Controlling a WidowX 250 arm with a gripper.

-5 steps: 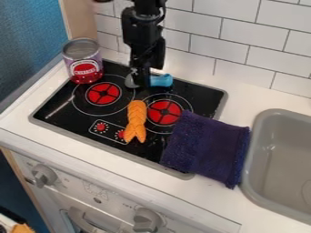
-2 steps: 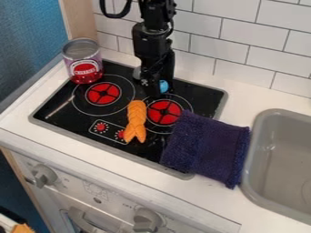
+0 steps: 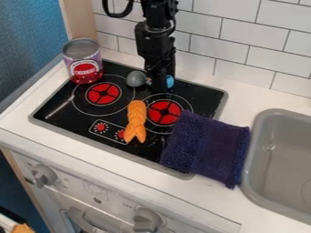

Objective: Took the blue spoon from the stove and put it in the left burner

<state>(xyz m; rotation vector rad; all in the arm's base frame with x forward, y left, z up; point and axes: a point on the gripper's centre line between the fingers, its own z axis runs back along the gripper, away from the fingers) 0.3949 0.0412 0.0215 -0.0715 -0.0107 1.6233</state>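
The gripper (image 3: 160,85) hangs low over the back of the black stove (image 3: 203,93), in front of the middle of the blue spoon. To its left shows the spoon's grey bowl (image 3: 135,78), and the blue handle (image 3: 169,81) peeks out on its right. How the gripper holds or touches the spoon is hidden. The left burner (image 3: 103,93), a red disc inside a white ring, lies to the left and a little nearer the camera than the bowl.
A cherry can (image 3: 83,63) stands at the stove's back left corner. An orange braided toy (image 3: 137,120) lies between the burners. A dark blue cloth (image 3: 206,146) covers the stove's front right corner. The grey sink (image 3: 282,154) is at the right, the tiled wall behind.
Over the last second the gripper has moved slightly right. The spoon's bowl and handle now show slightly farther right.
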